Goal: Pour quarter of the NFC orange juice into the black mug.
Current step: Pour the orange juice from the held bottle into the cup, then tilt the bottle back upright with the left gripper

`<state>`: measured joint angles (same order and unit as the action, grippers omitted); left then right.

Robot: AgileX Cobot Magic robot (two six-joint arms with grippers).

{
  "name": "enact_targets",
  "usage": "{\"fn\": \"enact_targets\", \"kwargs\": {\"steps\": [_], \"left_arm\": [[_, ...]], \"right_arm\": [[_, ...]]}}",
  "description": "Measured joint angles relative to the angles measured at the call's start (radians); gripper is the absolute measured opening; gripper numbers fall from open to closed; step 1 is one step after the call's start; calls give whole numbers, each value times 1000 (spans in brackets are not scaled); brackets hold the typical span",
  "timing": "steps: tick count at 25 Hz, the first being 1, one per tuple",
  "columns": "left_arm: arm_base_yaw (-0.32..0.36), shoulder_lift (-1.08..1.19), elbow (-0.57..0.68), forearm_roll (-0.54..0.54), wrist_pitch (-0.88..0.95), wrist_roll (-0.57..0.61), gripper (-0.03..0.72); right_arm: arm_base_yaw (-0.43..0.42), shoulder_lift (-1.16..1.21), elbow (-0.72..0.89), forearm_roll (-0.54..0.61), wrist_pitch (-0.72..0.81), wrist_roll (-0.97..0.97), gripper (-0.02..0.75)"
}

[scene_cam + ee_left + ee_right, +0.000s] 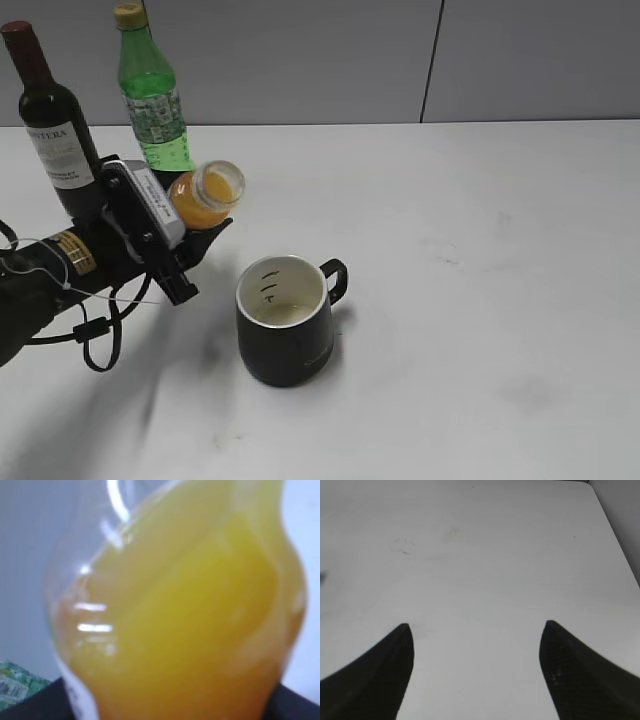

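My left gripper point(188, 218) is shut on the NFC orange juice point(205, 195), a small clear bottle of orange liquid. The bottle is tipped over, with its open wide mouth facing right, up and to the left of the black mug point(285, 320). No stream shows between the mouth and the mug. The mug stands upright on the table, white inside, its handle to the right. In the left wrist view the NFC orange juice point(190, 620) fills the frame, blurred. My right gripper point(477, 627) is open over bare table and is out of the exterior view.
A dark wine bottle point(55, 130) and a taller green bottle point(150, 95) with a yellow cap stand at the back left, just behind my left arm. The white table point(480, 250) runs to a grey wall. The table edge point(620, 545) shows in the right wrist view.
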<state>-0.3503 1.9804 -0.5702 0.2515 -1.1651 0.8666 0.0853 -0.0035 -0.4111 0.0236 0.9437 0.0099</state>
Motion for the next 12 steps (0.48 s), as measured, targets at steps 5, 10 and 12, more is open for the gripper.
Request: {"fn": "enact_targets", "kwargs": {"steps": [5, 10, 12], "left_arm": [[-2, 1, 0, 0, 0, 113, 470], [-2, 31, -5, -1, -4, 201, 470], [-2, 34, -9, -1, -3, 226, 470]], "right_arm": [[0, 0, 0, 0, 0, 0, 594], [0, 0, 0, 0, 0, 0, 594], [0, 0, 0, 0, 0, 0, 594]]}}
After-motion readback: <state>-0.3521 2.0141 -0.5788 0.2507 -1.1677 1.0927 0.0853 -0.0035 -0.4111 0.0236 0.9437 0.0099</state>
